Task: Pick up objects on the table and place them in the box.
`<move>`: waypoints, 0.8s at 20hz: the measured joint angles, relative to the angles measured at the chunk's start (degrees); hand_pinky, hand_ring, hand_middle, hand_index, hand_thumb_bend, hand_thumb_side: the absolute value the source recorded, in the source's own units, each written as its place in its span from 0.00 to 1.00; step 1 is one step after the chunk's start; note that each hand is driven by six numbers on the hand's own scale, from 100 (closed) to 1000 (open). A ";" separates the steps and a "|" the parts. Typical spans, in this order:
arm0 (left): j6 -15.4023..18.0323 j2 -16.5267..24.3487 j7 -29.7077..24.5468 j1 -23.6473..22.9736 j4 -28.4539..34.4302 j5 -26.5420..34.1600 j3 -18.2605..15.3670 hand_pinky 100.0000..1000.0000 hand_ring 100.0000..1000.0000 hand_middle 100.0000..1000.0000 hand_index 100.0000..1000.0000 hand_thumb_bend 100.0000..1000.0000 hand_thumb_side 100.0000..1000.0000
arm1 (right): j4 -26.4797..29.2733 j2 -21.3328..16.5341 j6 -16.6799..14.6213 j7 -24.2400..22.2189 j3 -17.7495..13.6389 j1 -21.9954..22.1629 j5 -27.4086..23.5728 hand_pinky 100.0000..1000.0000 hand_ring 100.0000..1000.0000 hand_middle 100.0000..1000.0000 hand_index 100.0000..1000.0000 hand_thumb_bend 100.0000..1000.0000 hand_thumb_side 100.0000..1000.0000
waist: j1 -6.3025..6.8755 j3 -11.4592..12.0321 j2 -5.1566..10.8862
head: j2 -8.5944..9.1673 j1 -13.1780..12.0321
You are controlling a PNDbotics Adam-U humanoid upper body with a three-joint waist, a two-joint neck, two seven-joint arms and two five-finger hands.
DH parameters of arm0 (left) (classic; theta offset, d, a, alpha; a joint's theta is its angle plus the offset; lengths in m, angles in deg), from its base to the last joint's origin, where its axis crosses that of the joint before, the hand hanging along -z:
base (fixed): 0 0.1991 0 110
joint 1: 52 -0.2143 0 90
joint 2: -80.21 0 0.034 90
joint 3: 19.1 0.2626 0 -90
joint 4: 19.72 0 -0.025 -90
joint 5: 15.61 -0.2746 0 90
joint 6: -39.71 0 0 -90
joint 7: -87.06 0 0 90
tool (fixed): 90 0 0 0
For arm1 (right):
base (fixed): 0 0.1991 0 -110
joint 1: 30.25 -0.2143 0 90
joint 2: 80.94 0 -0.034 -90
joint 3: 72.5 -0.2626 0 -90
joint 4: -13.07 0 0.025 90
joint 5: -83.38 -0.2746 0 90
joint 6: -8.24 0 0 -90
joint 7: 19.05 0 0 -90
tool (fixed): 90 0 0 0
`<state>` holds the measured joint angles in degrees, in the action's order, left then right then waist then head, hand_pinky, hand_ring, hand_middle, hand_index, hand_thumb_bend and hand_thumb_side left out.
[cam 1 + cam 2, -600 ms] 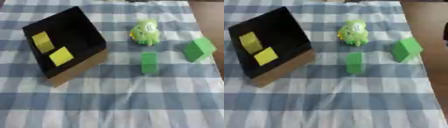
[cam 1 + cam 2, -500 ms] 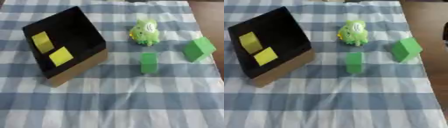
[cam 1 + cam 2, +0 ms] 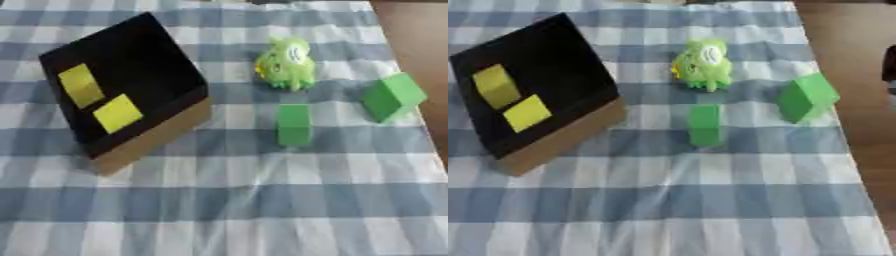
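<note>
Hand unseen; box [image 3: 149, 145] holds two yellow blocks [image 3: 117, 113]; no writing legible.

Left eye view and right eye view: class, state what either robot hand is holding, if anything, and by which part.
Nothing is held; no robot hand shows in either view. The green toy and two green blocks lie untouched on the tablecloth.

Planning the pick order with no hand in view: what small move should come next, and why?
Probably bring a hand down over the upright green block. It stands nearest the black box, which already holds two yellow blocks; the green frog toy and green cube are still out on the checked cloth.
</note>
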<state>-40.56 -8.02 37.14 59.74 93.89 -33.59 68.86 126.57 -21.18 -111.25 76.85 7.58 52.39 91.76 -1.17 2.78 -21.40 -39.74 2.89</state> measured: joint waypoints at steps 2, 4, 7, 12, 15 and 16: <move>-0.07 0.43 0.04 -0.08 0.00 -0.06 -0.01 0.72 0.90 0.74 0.79 0.54 0.60 | 0.01 -2.37 0.12 0.02 -0.31 0.80 1.16 0.86 0.81 0.78 0.91 0.00 0.10 | -0.20 -0.28 0.00 | -0.02 0.21; -0.16 0.78 0.09 -0.29 0.00 -0.16 -0.01 0.72 0.90 0.75 0.79 0.54 0.60 | -0.05 -4.84 0.18 -0.20 -0.38 1.41 2.60 0.86 0.83 0.79 0.92 0.00 0.07 | -0.49 -0.54 0.00 | -0.02 0.22; -0.30 1.08 0.15 -0.64 0.00 -0.24 -0.01 0.72 0.90 0.75 0.79 0.54 0.60 | -1.47 -8.59 -0.53 -1.14 -0.28 1.56 4.98 0.87 0.85 0.82 0.93 0.00 0.14 | -0.81 -0.91 0.00 | -0.02 0.14; -0.40 1.54 0.14 -1.07 0.00 -0.44 -0.01 0.72 0.90 0.75 0.79 0.54 0.60 | -6.42 -14.25 -3.61 -3.92 1.13 0.93 9.11 0.88 0.89 0.86 0.94 0.00 0.27 | -1.27 -1.20 0.00 | 0.02 -0.49; -0.46 1.91 0.20 -1.10 0.00 -0.68 -0.01 0.72 0.90 0.75 0.79 0.54 0.60 | -8.59 -16.49 -5.94 -5.87 2.37 0.28 11.64 0.88 0.89 0.86 0.94 0.00 0.30 | -1.48 -1.23 0.00 | 0.11 -0.94; -0.47 1.91 0.21 -1.10 0.00 -0.71 -0.01 0.72 0.90 0.75 0.79 0.54 0.60 | -9.02 -16.95 -6.74 -6.52 2.74 0.26 12.44 0.88 0.90 0.86 0.94 0.00 0.29 | -1.48 -1.21 0.00 | 0.25 -1.11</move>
<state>-41.03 -6.11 37.35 58.64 93.89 -34.30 68.85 117.55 -38.14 -117.99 70.34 10.32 52.66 104.20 -2.65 1.57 -21.40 -39.49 1.77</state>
